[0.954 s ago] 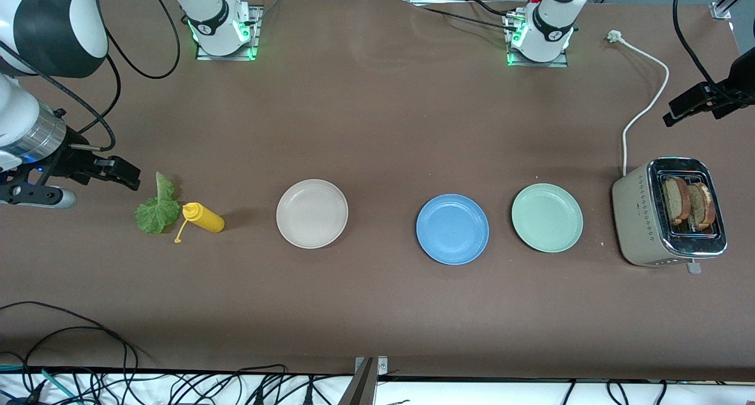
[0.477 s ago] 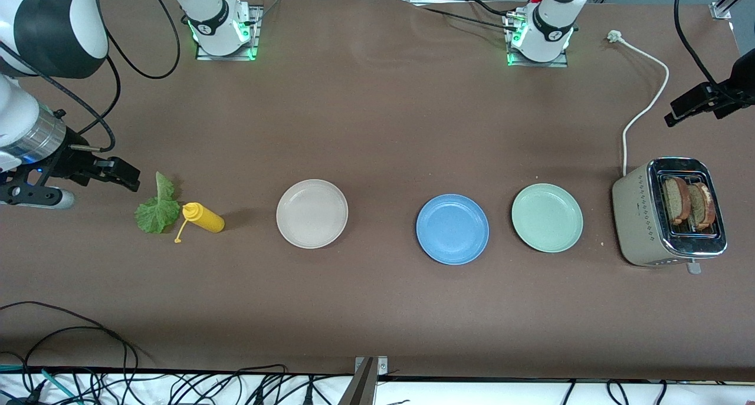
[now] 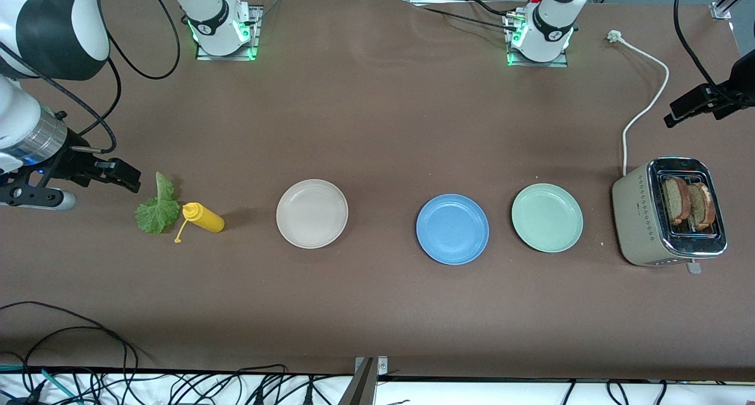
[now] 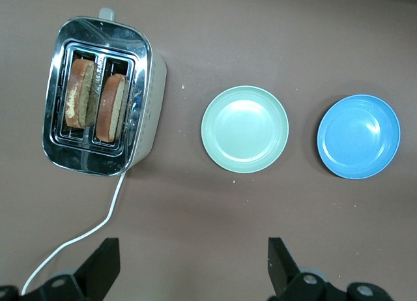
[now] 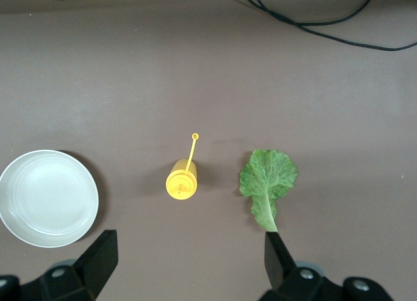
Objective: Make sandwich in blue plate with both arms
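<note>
Two brown bread slices (image 3: 688,201) stand on edge in the toaster (image 3: 669,212), one crinkly green lettuce leaf (image 3: 157,209) lies stem toward the bases, and the bare blue plate (image 3: 452,229) sits between two others. Left gripper (image 3: 690,105) and right gripper (image 3: 115,174) hang spread, empty.

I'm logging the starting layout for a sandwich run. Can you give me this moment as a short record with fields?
blue plate: bare, between the mint-green plate and the off-white plate
bread slices: two, upright in the toaster
lettuce leaf: flat on the table, beside the yellow bottle
left gripper: open, holding nothing, in the air near the toaster
right gripper: open, holding nothing, in the air near the lettuce leaf
sandwich: not begun
</note>
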